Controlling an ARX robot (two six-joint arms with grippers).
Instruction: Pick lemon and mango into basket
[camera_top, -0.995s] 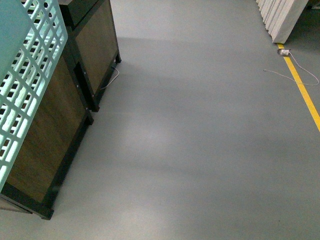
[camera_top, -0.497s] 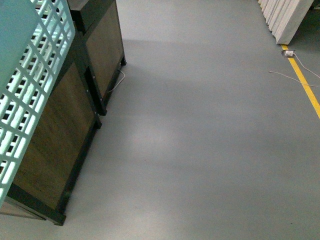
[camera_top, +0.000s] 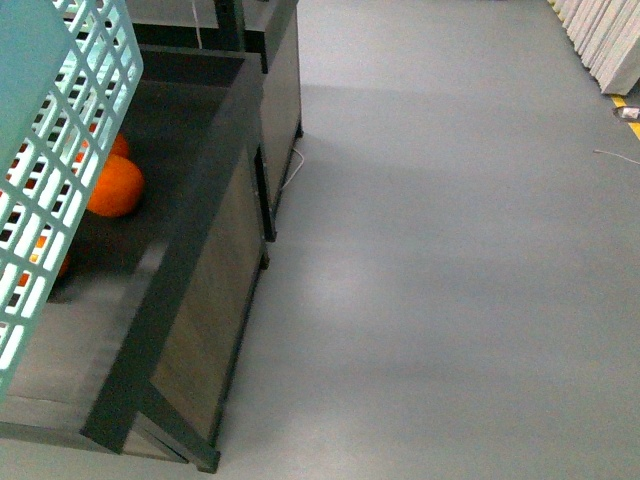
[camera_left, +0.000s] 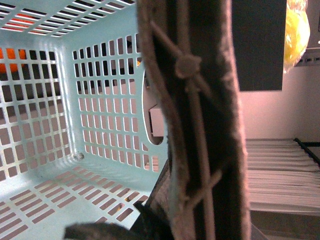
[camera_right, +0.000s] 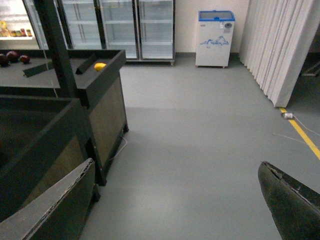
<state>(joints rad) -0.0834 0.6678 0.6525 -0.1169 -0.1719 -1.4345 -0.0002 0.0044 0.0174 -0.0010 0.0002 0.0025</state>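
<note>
The pale teal slotted basket (camera_top: 60, 150) hangs at the left edge of the front view, above a dark display bin. My left gripper (camera_left: 162, 217) is shut on its brown ribbed handle (camera_left: 195, 125). The basket's inside (camera_left: 75, 125) holds no fruit. A bright yellow fruit (camera_left: 296, 35) shows beyond the handle; I cannot tell whether it is the lemon or the mango. A small yellow fruit (camera_right: 100, 66) lies on the far display stand, too small to name. My right gripper (camera_right: 175, 210) is open and empty over bare floor, its fingers (camera_right: 50, 210) wide apart.
Round oranges (camera_top: 115, 185) lie in the dark bin (camera_top: 215, 230) beside the basket. Dark red fruits (camera_right: 12, 56) sit on the far stand. Glass-door fridges (camera_right: 120, 25), a small chest freezer (camera_right: 215, 37) and white curtains (camera_right: 280, 45) stand behind. The grey floor (camera_top: 450, 250) stretches to the right.
The front view has swung left: the bin now shows its inside with the oranges, and the yellow floor line has slid out at the right. The basket stays at the left edge.
</note>
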